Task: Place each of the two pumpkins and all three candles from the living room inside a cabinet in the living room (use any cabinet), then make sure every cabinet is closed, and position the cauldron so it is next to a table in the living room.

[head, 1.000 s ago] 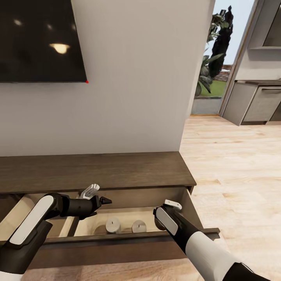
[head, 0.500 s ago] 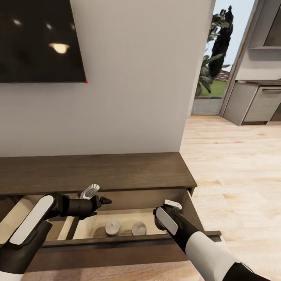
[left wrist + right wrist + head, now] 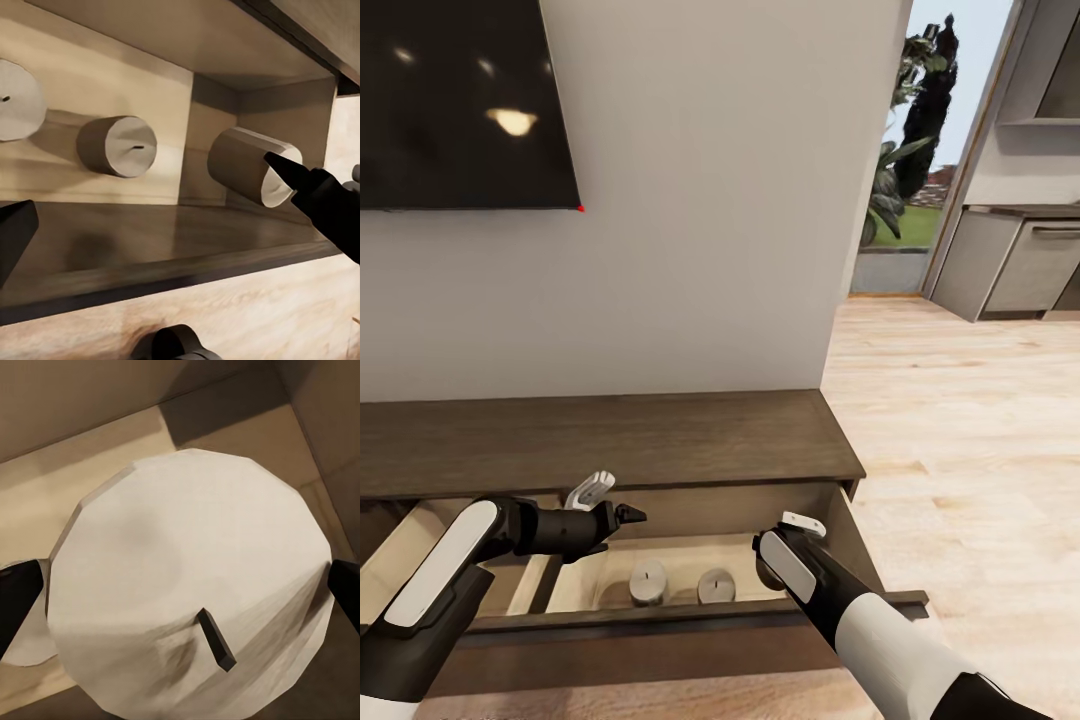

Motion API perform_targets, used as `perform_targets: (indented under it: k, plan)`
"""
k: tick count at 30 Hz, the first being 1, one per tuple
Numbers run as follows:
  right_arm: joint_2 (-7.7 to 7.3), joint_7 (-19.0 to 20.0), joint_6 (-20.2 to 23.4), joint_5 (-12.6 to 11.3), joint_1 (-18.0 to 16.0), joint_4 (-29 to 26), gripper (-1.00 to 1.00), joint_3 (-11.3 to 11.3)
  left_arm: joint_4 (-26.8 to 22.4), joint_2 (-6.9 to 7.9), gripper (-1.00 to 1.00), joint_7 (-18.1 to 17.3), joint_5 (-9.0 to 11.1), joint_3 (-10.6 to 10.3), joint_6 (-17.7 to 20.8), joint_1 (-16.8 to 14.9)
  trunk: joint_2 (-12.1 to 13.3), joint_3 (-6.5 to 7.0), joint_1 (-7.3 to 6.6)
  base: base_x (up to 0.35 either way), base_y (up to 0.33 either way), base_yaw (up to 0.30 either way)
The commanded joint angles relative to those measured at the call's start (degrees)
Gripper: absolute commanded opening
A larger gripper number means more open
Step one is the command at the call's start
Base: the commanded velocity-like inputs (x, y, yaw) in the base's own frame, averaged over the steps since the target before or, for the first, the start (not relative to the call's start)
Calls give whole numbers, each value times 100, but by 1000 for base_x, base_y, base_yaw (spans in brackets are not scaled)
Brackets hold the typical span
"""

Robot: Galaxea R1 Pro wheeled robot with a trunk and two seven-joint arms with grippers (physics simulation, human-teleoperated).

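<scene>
Right tool apparently around candle

Three off-white candles upright inside open cabinet drawer.

head view high above the open drawer, both wrist views close inside it
</scene>
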Motion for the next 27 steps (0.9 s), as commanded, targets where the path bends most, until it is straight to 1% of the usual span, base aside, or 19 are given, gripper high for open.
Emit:
perform_targets:
  k: [1, 6, 14, 17, 22, 23, 27]
  plan:
    - [-4, -37, 27, -22, -6, -7, -100, 26, -5, 5, 100, 60, 56, -6, -4, -5, -3, -6, -1, 0, 0, 0]
    - [-4, -37, 27, -23, -6, -6, -100, 26, -14, 4, 100, 60, 56, -6, -4, -5, -203, -95, 109, 0, 0, 0]
    - [-4, -37, 27, -22, -6, -6, -100, 26, -326, 11, 100, 52, 67, 1, -3, 83, -203, -95, 109, 0, 0, 0]
    - [-4, -37, 27, -22, -6, -6, -100, 26, -352, 12, 100, 51, 82, 2, -3, 95, -203, -95, 109, 0, 0, 0]
    - [-4, -37, 27, -22, -6, -6, -100, 26, -363, 17, 100, 53, 162, 3, -3, 100, -203, -95, 109, 0, 0, 0]
    - [-4, -37, 27, -22, -6, -6, 100, 26, -363, 16, 100, 53, 176, 3, -3, 100, -203, -95, 109, 0, 0, 0]
    - [-4, -37, 27, -22, -6, -6, 100, 26, -357, 19, 100, 59, 194, 3, -3, 100, -203, -95, 109, 0, 0, 0]
